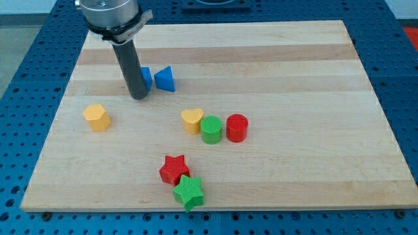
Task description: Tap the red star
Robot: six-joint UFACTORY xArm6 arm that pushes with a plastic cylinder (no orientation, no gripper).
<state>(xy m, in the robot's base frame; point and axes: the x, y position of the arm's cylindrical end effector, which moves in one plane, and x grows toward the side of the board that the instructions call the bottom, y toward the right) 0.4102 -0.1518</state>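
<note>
The red star [174, 169] lies near the view's bottom, a little left of centre. A green star [189, 191] touches it on its lower right. My tip [138, 97] rests on the board in the upper left, well above and to the left of the red star and apart from it. The rod partly hides a blue block [145, 76] just behind it.
A blue triangle [165, 79] sits right of the rod. A yellow block [96, 117] lies at the left. A yellow heart [192, 121], a green cylinder [211, 129] and a red cylinder [237, 128] form a row at the centre. The wooden board [294, 72] ends near the bottom.
</note>
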